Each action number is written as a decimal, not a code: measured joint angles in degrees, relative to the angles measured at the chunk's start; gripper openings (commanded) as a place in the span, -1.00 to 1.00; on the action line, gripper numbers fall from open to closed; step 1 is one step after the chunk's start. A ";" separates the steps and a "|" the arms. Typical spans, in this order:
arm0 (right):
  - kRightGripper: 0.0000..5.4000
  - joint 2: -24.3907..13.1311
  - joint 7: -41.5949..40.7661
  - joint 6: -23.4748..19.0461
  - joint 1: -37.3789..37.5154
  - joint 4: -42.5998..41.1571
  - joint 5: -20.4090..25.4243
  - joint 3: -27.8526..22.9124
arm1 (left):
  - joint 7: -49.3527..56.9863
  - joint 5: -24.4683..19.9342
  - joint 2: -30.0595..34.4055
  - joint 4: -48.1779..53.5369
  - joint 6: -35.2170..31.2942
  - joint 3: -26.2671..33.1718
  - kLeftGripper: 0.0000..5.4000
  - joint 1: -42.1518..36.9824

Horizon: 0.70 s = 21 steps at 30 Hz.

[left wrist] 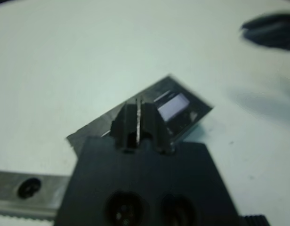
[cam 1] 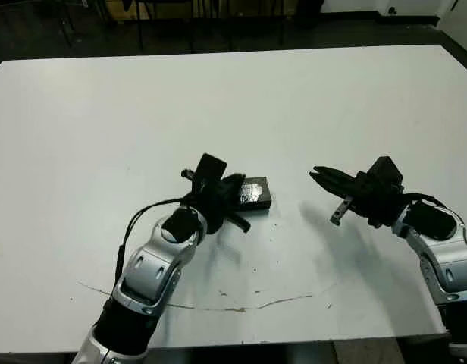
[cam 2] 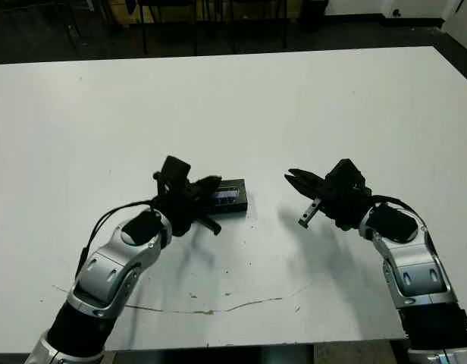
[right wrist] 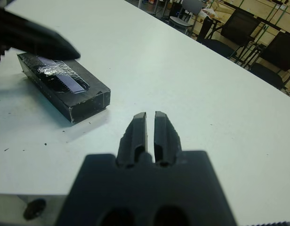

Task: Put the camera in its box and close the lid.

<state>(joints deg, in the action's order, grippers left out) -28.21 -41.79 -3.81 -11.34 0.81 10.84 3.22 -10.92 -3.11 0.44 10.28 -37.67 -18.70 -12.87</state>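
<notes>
Box closed under its silver-panelled lid at worktop centre, camera presumably inside, unseen. Left tool clenched, moving just above lid's 9 o'clock end, likely to press it home. Right tool clenched, empty, parked at 3 o'clock, well apart.

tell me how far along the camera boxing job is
Mostly done, it seems: the lid with its shiny panel sits on the box, and no camera shows on the table. The shut left gripper is at the lid. The shut right gripper hangs apart, holding nothing. Left: perhaps a final press.
</notes>
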 measured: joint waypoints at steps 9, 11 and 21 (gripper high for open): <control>-1.00 0.00 -0.53 -0.29 0.42 -0.42 0.19 -0.02 | 2.00 2.71 -0.73 -5.38 3.70 -0.56 -1.00 -0.10; -1.00 0.00 -0.54 -0.43 0.44 -0.58 0.27 -0.02 | 2.00 2.96 -0.74 -5.65 3.80 -0.65 -1.00 -0.13; -1.00 -0.05 -0.37 -2.11 1.46 -3.37 -0.04 0.12 | 0.48 2.68 -0.44 -4.68 3.81 -0.11 -1.00 0.56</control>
<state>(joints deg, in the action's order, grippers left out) -28.27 -42.16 -5.92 -9.88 -2.55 10.80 3.34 -10.44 -0.43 0.00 5.60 -33.86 -18.82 -12.31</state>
